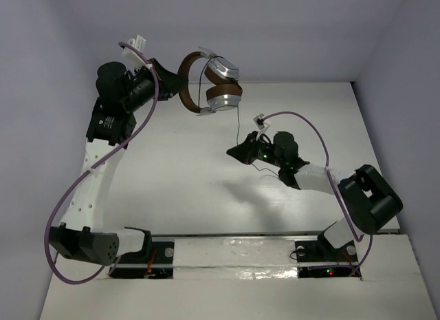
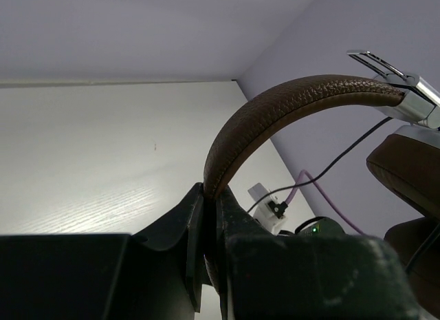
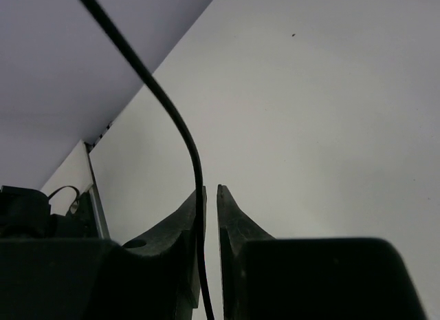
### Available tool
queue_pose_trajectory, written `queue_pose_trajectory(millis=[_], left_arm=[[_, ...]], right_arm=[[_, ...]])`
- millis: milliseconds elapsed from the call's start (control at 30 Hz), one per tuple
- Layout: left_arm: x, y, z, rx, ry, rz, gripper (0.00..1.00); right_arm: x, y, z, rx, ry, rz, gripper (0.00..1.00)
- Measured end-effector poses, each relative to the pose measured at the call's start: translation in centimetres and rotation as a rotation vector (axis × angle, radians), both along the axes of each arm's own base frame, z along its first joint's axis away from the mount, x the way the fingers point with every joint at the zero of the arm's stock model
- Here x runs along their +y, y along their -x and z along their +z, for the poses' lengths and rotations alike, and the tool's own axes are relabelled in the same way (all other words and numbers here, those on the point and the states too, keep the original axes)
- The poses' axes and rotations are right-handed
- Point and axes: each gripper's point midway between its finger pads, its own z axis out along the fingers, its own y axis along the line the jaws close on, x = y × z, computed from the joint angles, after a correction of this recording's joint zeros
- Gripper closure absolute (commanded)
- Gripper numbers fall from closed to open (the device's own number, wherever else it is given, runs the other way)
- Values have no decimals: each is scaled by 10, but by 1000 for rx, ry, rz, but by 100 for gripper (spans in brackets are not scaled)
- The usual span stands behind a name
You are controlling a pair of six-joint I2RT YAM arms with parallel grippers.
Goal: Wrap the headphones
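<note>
Left tool [image 2: 211,196] is pressed together on the brown leather-like headband [image 2: 275,107] of the small silver-and-brown over-ear headphones [image 1: 210,82], which hang in the air over the far left of the white desk [image 1: 179,182], close to the back wall, silver earcups [image 1: 223,86] out to the right. Right tool [image 3: 211,193] sits low near desk centre, jaws nearly together on the thin dark cord [image 3: 172,120] that drops from the earcups; the right wrist view shows the cord running into that narrow gap. I'd call it pinched, though grip force is unclear. Risks as I read them: 1) the cord is thin and slick-looking, so any sideways pull could slide it out of the gap; 2) the headband is held at one spot with the earcup weight off to the side, so cord tension could swivel or drag it out of the pinch; 3) the thick purple robot cable [image 1: 309,127] looping over the right wrist sits near the cord path, so a wrap motion could snag it; 4) some cord appears to trail under the right tool, and that loose part could knot. Desk is flat and smooth with a faint grain, so low friction if anything drops. The pale lilac walls [image 1: 275,31] box in the back and both sides; the left arm is raised high, clear of the back one.
</note>
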Motion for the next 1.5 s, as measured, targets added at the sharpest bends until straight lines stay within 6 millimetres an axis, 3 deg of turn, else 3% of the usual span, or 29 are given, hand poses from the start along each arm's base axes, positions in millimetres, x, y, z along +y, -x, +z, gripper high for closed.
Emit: queue_pose_trajectory(millis=[333, 433, 500, 567, 833, 933, 1100, 1300, 1500], left_arm=[[1, -17, -6, 38, 30, 16, 100], [4, -20, -3, 30, 32, 26, 100], [6, -21, 0, 24, 34, 33, 100], [8, -22, 2, 20, 35, 43, 100], [14, -33, 1, 22, 68, 105, 100], [19, -44, -17, 52, 87, 155, 100], [32, -65, -68, 160, 106, 278, 100], [38, -81, -118, 259, 120, 391, 100], [23, -84, -131, 256, 84, 446, 100]], right_arm=[[-3, -1, -18, 53, 43, -23, 66], [-5, -1, -23, 69, 58, -29, 74], [-6, -1, -24, 72, 62, -33, 90], [-7, -3, -26, 80, 65, -48, 98], [-9, 2, -44, 137, 135, -110, 100], [0, 18, -50, 149, 189, -110, 100], [22, 47, -46, 140, 282, -91, 100], [38, 55, -28, 108, 341, -116, 100], [59, 68, -10, 67, 414, -100, 100]])
